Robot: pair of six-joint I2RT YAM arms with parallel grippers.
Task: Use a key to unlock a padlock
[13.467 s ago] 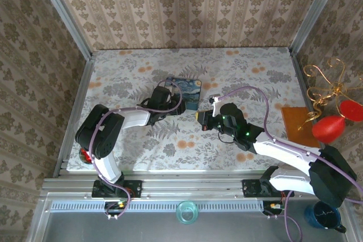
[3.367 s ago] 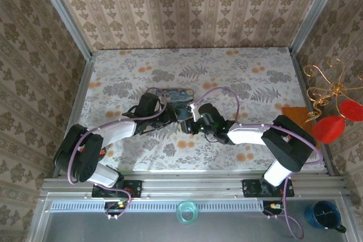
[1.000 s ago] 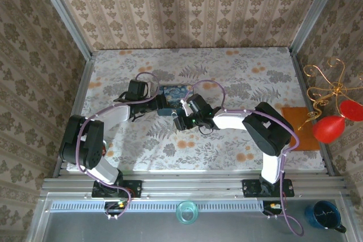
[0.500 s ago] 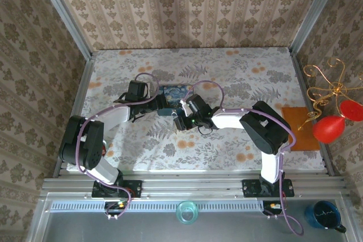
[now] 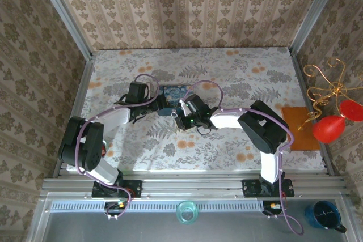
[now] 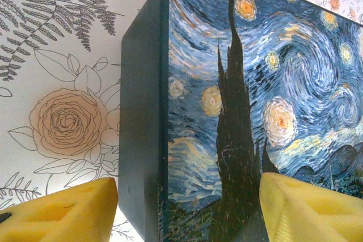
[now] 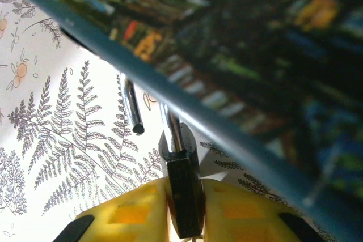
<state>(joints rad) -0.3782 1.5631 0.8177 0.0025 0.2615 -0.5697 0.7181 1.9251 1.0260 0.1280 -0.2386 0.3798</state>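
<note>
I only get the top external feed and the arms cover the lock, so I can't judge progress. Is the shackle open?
Observer: Yes. In the right wrist view, one leg of the shackle is out of the padlock, with its end hanging free.
Operator: What's holding it?
Observer: The right gripper. Its yellow pads press the dark body from both sides.
Operator: And the left arm?
Observer: The left gripper is at the blue box, with one pad beside its dark side and the other in front of its painted face. I can't tell whether they touch it.
</note>
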